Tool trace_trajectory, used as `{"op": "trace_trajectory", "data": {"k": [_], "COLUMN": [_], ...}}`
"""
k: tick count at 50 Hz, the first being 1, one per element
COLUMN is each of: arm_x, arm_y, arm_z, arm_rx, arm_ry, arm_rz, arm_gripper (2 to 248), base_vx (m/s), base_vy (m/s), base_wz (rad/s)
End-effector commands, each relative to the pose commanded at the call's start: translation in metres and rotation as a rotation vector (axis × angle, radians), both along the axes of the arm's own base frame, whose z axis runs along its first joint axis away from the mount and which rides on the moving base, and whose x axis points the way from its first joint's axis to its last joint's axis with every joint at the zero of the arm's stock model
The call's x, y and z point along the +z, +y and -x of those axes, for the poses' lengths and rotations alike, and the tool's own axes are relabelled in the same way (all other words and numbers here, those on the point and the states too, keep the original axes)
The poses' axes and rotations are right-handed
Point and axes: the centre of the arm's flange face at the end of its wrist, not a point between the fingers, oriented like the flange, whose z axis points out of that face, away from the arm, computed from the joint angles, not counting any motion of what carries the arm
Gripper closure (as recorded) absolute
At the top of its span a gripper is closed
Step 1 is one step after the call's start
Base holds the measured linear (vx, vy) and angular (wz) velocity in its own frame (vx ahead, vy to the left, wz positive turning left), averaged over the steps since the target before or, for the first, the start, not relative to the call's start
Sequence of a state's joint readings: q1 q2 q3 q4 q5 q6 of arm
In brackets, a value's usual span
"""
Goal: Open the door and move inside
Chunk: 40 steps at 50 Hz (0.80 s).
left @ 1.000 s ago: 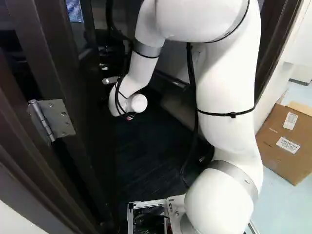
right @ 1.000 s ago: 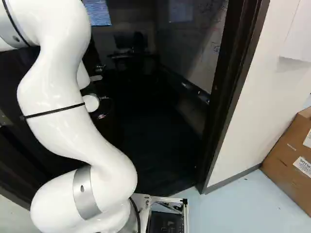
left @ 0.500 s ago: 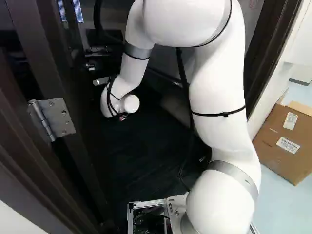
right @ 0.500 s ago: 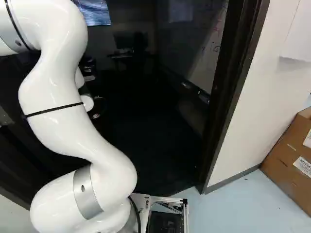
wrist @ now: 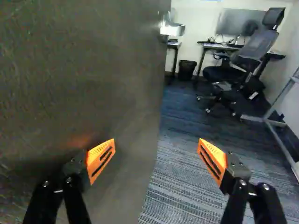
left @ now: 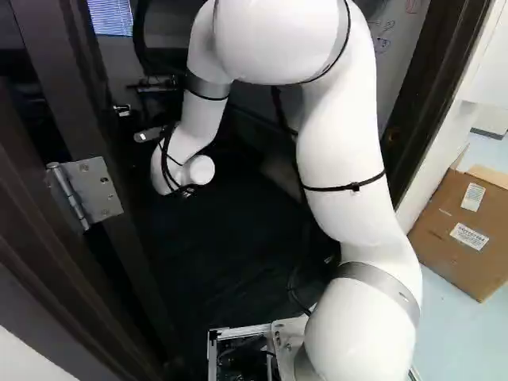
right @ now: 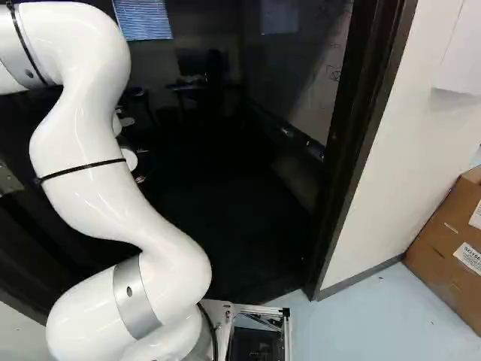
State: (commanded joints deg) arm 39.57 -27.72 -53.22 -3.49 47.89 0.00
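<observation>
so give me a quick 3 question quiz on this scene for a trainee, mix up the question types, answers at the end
1. True or false: the door stands open, with the room visible past its edge.

2. In the wrist view, how does the gripper stand?
a) shut on the door's edge
b) open
c) shut with nothing between its fingers

3. Fill in the missing word: in the room, by the desk, there is a wheeled ____.

Key: 1 true; 2 b; 3 chair
</observation>
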Motion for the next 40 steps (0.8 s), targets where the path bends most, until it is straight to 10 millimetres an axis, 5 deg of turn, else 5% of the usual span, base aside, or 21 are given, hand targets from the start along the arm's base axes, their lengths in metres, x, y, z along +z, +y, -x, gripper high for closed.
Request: {"op": "trace_trajectory", "data": {"k": [18,40], "arm_x": [0.000,0.002], "arm_y": [0.001,-0.031], "arm_z": [-0.001,-0.002], "arm_rx": [0.002,-0.045], "arm_ry": [-0.001,0.009], "arm_rz": [0.000,0.007], "arm_gripper": [3,3], "base_vx": [0.000,0.000], "base_vy": [0.000,0.000], "base_wz": [0.000,0.000]}}
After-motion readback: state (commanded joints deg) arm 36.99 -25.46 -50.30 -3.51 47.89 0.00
